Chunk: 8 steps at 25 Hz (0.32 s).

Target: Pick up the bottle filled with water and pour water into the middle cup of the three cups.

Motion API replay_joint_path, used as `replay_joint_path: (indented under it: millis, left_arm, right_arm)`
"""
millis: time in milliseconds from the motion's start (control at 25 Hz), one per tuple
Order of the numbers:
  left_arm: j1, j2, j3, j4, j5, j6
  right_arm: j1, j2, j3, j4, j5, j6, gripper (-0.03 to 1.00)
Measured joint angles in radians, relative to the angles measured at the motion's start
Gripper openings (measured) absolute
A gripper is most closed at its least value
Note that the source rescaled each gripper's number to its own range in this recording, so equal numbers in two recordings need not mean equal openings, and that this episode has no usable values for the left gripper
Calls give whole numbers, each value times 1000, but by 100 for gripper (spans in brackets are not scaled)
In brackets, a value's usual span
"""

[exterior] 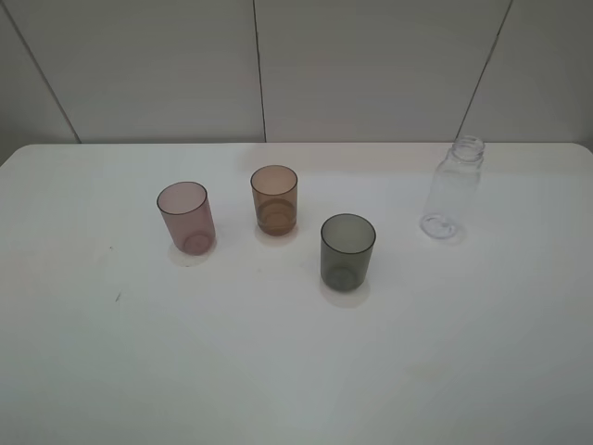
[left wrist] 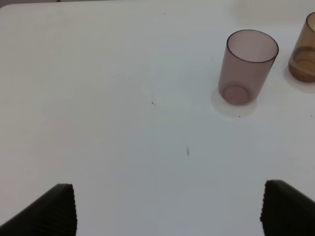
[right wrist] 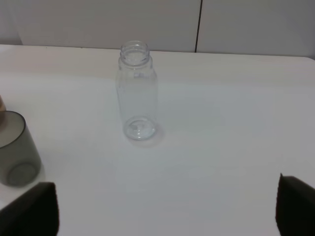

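Fingers first: left gripper shows two dark ribbed pads at the far corners of its wrist view, spread wide, nothing btwn them but bare table. Right gripper same story, pads far apart and empty. Neither arm shows in the high view.

Ahead of the left gripper, off to one side: pink cup upright, w/ the amber cup just beyond it, cut by the frame edge. A few small dark specks on the table nearby.

Ahead of the right gripper: bottle standing upright, clear, no cap, well apart from the pads. Grey cup sits at the edge of that view, near one pad.

From the high view: three cups in a loose diagonal row, pink cup at left, amber cup in the middle (a bit farther back), grey cup right and nearer the front. All upright, none touching. Bottle stands alone to the right of the grey cup, toward the back of the table. Water level in the bottle can't be made out. Panelled wall behind.
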<state>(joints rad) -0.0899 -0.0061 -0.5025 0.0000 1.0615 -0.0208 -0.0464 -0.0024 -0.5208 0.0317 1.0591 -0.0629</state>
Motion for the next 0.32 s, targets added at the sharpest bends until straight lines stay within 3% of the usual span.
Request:
replay_joint_path:
  millis: [320]
  left_arm:
    - [0,0,0,0,0,0]
  right_arm:
    - [0,0,0,0,0,0,100]
